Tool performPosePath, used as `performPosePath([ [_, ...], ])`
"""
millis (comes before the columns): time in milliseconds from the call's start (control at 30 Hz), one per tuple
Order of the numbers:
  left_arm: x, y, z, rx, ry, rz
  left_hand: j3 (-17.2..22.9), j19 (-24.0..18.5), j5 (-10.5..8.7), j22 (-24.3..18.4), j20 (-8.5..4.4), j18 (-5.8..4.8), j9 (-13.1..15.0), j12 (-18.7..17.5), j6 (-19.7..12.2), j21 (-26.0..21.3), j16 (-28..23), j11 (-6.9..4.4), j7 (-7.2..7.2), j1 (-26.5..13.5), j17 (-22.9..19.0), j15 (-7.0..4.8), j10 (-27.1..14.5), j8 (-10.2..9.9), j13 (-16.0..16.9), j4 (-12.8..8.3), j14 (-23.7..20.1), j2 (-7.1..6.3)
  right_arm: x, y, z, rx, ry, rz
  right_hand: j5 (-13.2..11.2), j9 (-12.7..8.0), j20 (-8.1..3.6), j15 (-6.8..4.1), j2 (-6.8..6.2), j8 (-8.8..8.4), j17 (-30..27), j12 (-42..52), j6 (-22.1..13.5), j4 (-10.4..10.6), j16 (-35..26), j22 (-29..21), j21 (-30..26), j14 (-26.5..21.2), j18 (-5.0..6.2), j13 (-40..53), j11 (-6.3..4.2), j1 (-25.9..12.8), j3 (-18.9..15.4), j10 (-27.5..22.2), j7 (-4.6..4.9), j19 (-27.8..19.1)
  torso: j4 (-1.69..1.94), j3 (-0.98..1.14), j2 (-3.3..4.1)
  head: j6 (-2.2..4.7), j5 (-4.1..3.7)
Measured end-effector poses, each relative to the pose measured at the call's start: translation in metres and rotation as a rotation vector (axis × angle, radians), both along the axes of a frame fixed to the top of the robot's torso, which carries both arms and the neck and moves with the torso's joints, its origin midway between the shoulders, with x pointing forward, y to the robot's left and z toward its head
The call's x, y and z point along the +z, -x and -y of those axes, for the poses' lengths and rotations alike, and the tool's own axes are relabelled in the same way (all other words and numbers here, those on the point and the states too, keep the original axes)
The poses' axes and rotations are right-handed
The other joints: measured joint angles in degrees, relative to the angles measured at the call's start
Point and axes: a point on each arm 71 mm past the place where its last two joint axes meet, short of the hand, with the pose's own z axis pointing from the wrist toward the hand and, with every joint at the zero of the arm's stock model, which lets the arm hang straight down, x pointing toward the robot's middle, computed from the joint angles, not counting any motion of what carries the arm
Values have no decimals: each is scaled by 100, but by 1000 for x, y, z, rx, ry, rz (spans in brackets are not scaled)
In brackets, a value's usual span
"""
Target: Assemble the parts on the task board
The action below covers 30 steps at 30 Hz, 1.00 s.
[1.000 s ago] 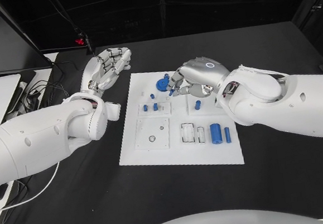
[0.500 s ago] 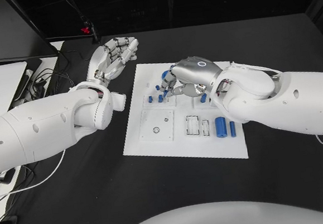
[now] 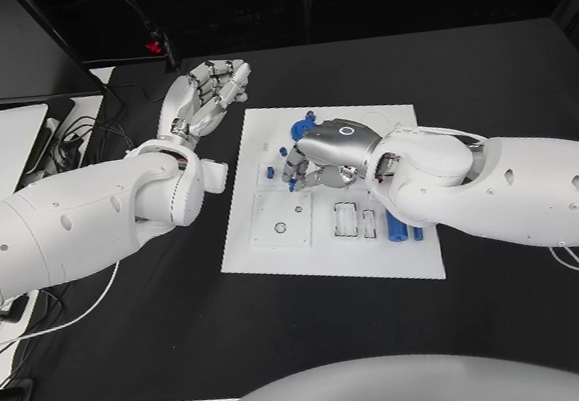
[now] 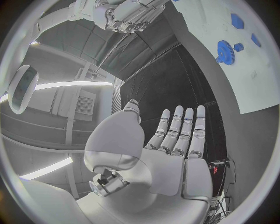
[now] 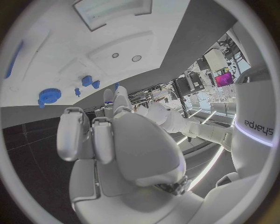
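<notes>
The board [image 3: 330, 255] lies mid-desk [image 3: 476, 73]. The left hand [image 3: 206, 96] is off the board's left edge, fingers [image 4: 181, 130] partly bent, holding nothing. The right hand [image 3: 320, 156] is over the board's far part with fingers curled among blue parts [image 3: 273, 174]; whether it grips one, I cannot tell.

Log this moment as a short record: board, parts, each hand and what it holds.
task board: white plate in the middle of the black table
parts: blue gear near the board's far end; small blue pegs beside the right hand; blue cylinder partly hidden under the right arm
left hand: off the board's left far corner, fingers partly bent, holds nothing
right hand: over the board's far half, fingers curled down toward the pegs; whether it holds a part cannot be told
</notes>
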Motion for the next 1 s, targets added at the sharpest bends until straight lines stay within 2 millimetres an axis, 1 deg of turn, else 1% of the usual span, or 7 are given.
performPosePath([
  [367,0,0,0,0,0,0,0,0,0,0,0,0,-5,0,0,0,0,0,0,0,0,0,0,0,0,0,0,0,-14,-1,1,-6,38,-20,-1,-20,0,0,-1,-33,-2,-22,0,0,-17,0,0,0,0,0,0,-1,0,0,4,0,2,0,-2,-21,-16],
  [633,0,0,-1,0,0,-1,0,0,0,-9,0,0,-5,0,0,0,0,0,0,0,-17,0,0,22,0,0,0,0,-22,-2,1,-10,57,-26,-2,-20,0,0,-1,-16,-2,-22,-9,18,-16,0,0,0,0,0,0,-1,17,0,16,0,4,-1,-3,-31,-19],
  [1000,0,0,-2,3,0,-1,0,0,0,-9,0,0,-12,22,0,0,0,0,0,0,-17,0,0,21,0,0,0,0,-26,-2,-5,-2,70,-34,-3,-19,20,0,-1,-16,-1,-22,-16,8,-15,0,0,0,0,0,0,-1,26,0,27,-21,4,0,-1,-63,-4],
])
